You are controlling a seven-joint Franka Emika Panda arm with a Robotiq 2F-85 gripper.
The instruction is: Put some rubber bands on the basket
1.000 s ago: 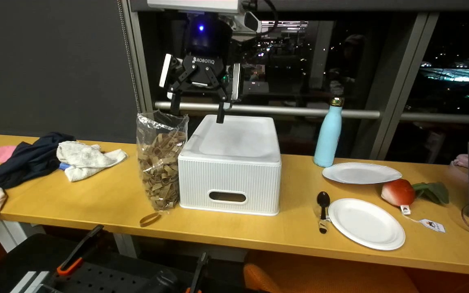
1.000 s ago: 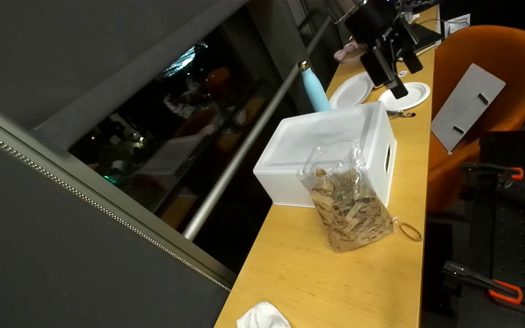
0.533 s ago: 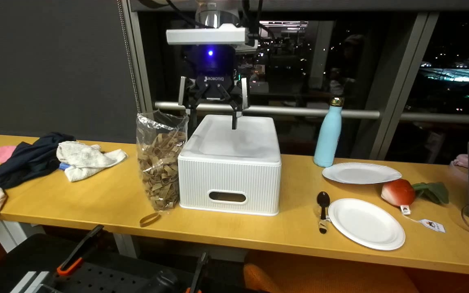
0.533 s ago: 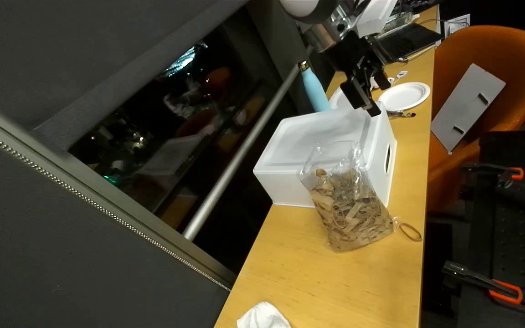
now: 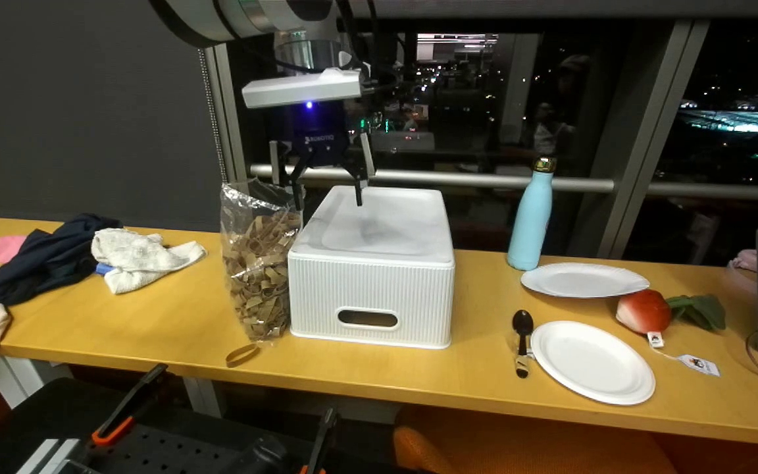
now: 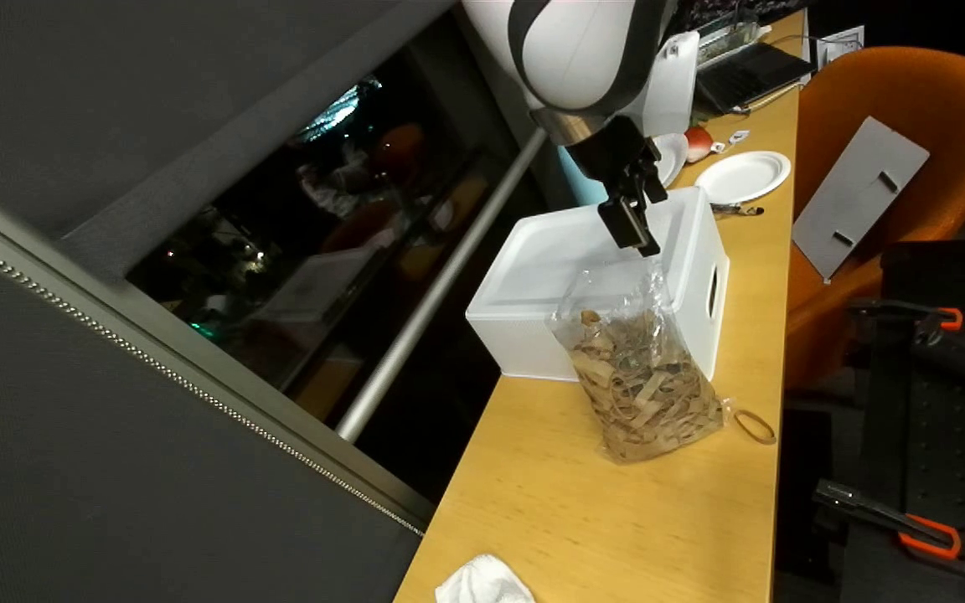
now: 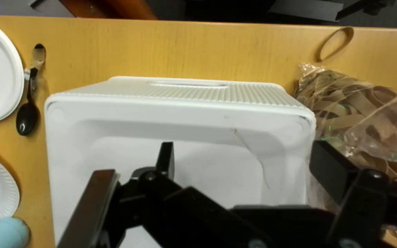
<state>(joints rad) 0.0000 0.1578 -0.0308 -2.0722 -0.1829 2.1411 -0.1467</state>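
Broadly, a wood-topped table [image 5: 142, 316] spans the scene, my Franka arm [image 6: 575, 50] angled down over it. On the tabletop stand the ribbed white basket [image 5: 371, 283] and, just beside it, a clear bag [image 5: 244, 204] of rubber bands [image 5: 260, 270]. My gripper [image 5: 329, 202] points downward, fingers [image 5: 358, 192] wide apart and holding nothing, one over the basket, the other near the bag's mouth. Navy cloth [image 5: 43, 260] appears in an exterior view alone; all views show a loose rubber band [image 5: 242, 355] near the table edge; only the wrist view resolves a thin tan line [image 7: 256, 158] on the basket's top. Lettering [image 5: 320, 139] on the gripper reads ROBOTIQ.
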